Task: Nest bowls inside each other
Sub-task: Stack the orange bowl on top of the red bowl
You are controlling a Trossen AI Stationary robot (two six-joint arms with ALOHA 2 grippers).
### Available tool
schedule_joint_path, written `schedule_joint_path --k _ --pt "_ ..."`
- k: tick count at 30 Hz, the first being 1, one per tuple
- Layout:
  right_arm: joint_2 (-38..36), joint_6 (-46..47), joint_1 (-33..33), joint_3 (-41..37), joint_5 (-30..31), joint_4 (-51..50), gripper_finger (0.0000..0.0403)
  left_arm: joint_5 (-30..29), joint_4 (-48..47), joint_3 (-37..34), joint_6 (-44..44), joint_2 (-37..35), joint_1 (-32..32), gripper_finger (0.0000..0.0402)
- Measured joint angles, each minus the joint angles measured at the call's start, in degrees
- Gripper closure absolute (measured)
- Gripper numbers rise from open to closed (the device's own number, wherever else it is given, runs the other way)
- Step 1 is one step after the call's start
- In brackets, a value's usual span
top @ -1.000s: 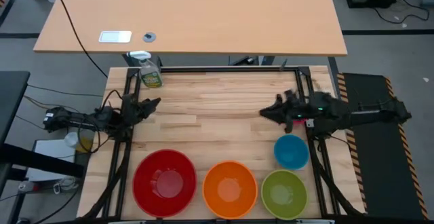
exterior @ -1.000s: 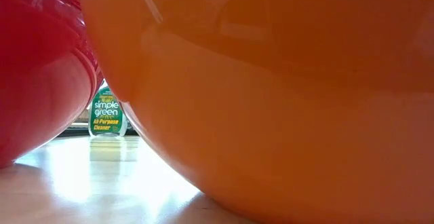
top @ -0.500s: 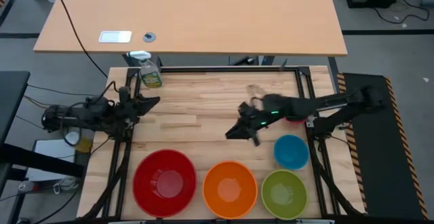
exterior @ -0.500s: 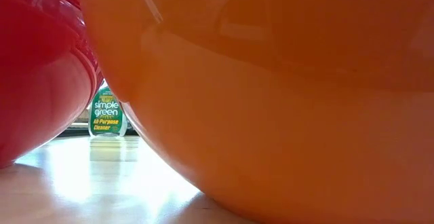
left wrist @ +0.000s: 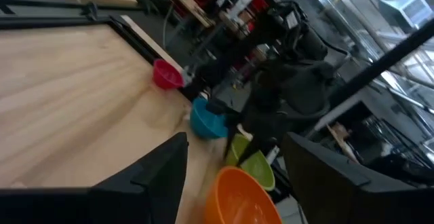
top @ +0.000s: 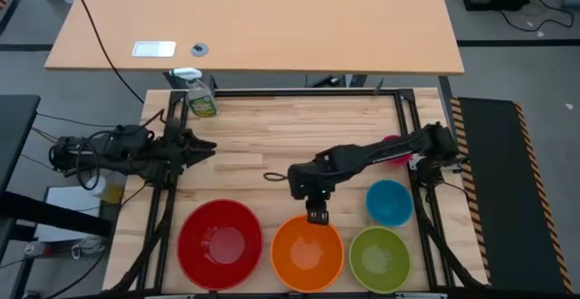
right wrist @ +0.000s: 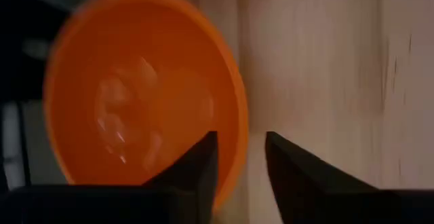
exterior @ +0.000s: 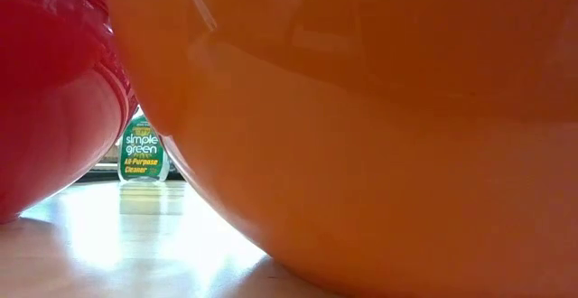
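The right arm has swung out from its side of the worktop (top: 299,127) and now reaches across the middle, its right claw (top: 316,214) pointing down over the far rim of the orange bowl (top: 307,253). To my eye that means the orange bowl is the first one it will pick up, probably to drop it into the red bowl (top: 220,243) just beside it. None of the bowls is nested yet. They sit along the near edge: red, orange, lime green bowl (top: 379,259), with the blue bowl (top: 390,201) just behind the green one and the small magenta bowl (top: 397,157) farther back by the right rail.

The right claw's fingers stand a little apart, hovering above the orange rim, and hold nothing. The left claw (top: 204,148) waits at the left edge, its fingers now spread wide and empty. A spray bottle (top: 199,95) stands at the far left corner.
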Motion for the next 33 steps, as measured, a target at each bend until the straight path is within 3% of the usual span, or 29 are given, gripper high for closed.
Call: schedule_joint_path --k 7,13,17,22,29,33 --pt "7.0 0.3 1.1 2.4 -2.8 -3.0 0.0168 1.5 0.4 0.0 0.2 0.5 0.0 0.0157" --pt "10.0 2.5 3.4 2.4 -1.2 -3.1 0.0164 5.9 1.4 0.0 0.4 0.4 0.0 0.0157" --pt "11.0 5.3 4.2 2.4 0.4 -3.3 0.0195 5.9 1.5 0.0 0.3 0.4 0.0 0.0157" --pt "11.6 7.7 4.4 2.4 2.3 -3.9 0.0265 5.9 2.8 0.0 0.4 0.5 0.0 0.0157" --pt "11.6 4.3 3.6 2.4 6.3 -5.0 0.0357 5.9 3.7 0.0 0.4 0.5 0.0 0.0157" --pt "11.5 1.6 1.8 2.4 6.0 -6.0 0.0382 5.9 3.6 0.0 0.4 0.6 0.0 0.0157"
